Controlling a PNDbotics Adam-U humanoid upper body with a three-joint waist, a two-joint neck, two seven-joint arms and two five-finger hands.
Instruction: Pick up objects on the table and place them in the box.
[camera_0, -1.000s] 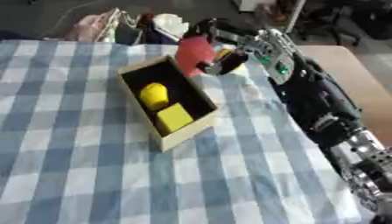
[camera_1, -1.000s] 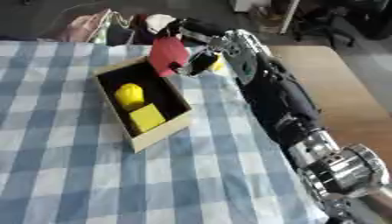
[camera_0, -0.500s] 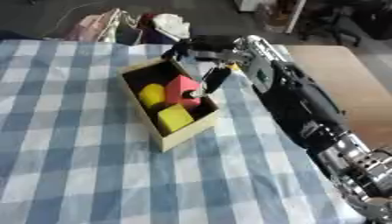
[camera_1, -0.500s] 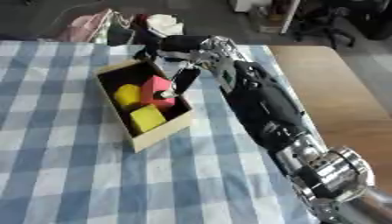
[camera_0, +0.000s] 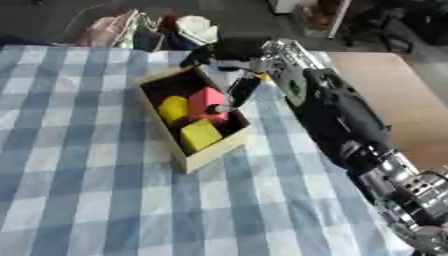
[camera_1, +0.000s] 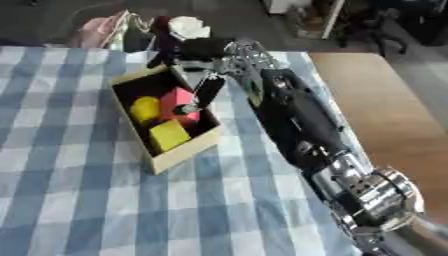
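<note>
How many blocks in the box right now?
3. Yellow rounded block on the left side, red block on the right beside the right robot hand, yellow cube at the near end. Others could be hidden behind the box walls.

so I count one box (camera_0: 199, 155) holding three things: one pink block (camera_0: 206, 100), one yellow ball (camera_0: 172, 107), one yellow cube (camera_0: 200, 135).
</note>
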